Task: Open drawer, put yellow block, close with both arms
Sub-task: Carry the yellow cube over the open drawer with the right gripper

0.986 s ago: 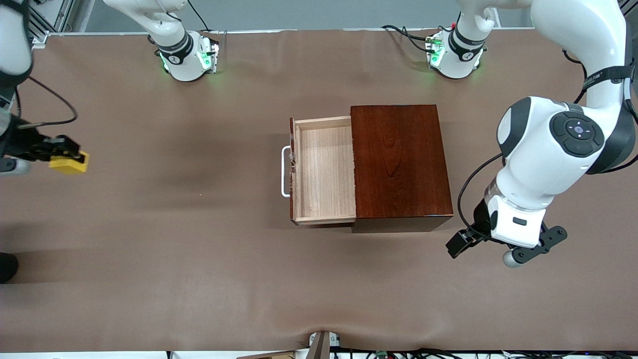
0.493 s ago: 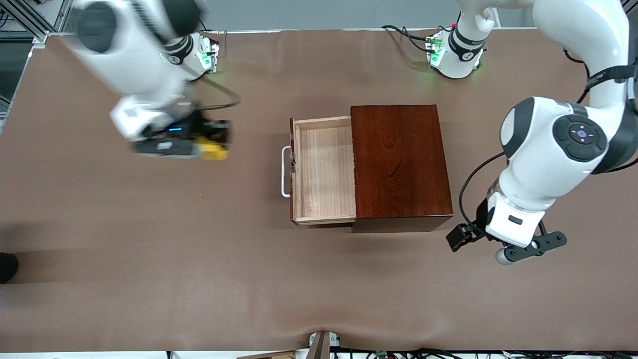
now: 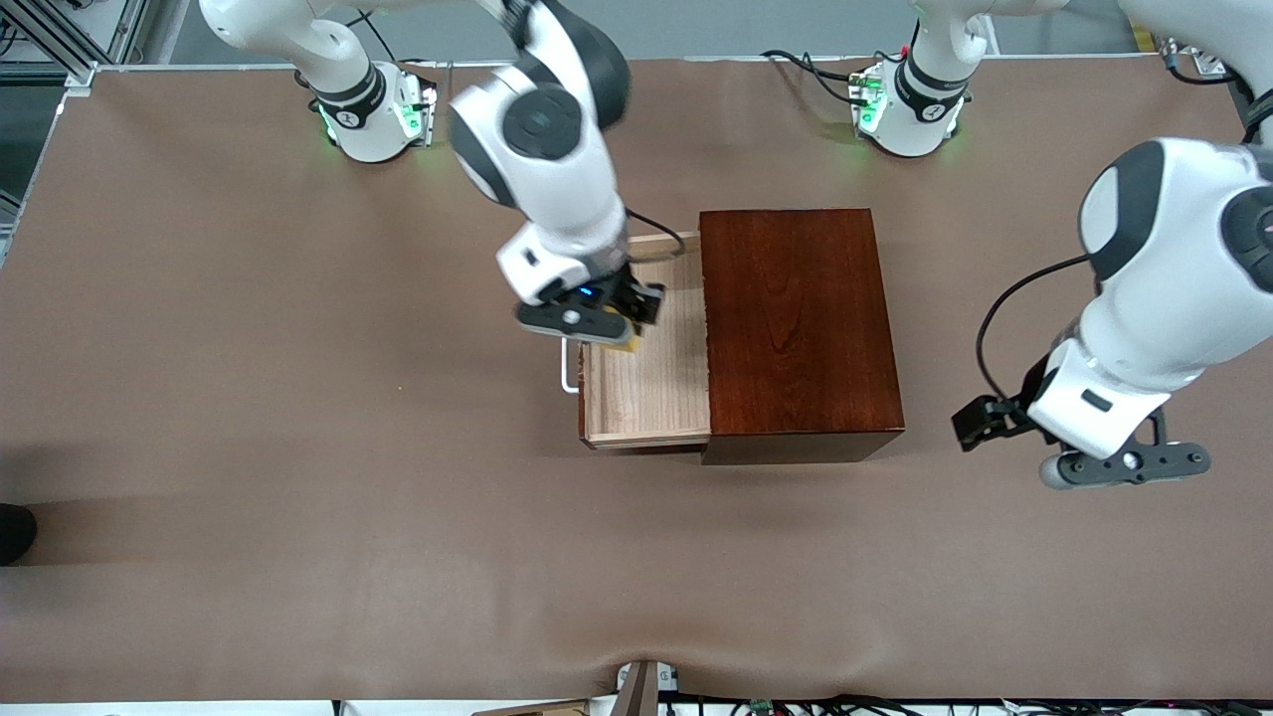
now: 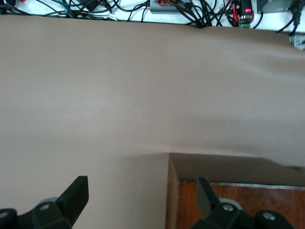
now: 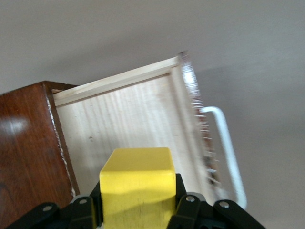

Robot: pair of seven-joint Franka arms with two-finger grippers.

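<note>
The drawer (image 3: 646,383) stands pulled out of the dark reddish-brown box (image 3: 796,318), its pale wood floor bare and its white handle (image 3: 567,370) toward the right arm's end. My right gripper (image 3: 612,333) hangs over the drawer, close to its handle-side wall, shut on the yellow block (image 3: 624,345). In the right wrist view the yellow block (image 5: 137,179) sits between the black fingers (image 5: 83,210), above the drawer (image 5: 124,124). My left gripper (image 4: 140,195) is open and holds nothing. It hovers beside the box corner (image 4: 238,205), toward the left arm's end of the table.
Brown mat (image 3: 298,447) covers the table. The arm bases (image 3: 373,114) (image 3: 910,109) stand along the edge farthest from the front camera. Cables (image 4: 143,9) lie off the table's edge nearest that camera.
My right arm has swung from its end of the table to over the open drawer, carrying the yellow block. My left arm has drifted away from the box toward its own end.
</note>
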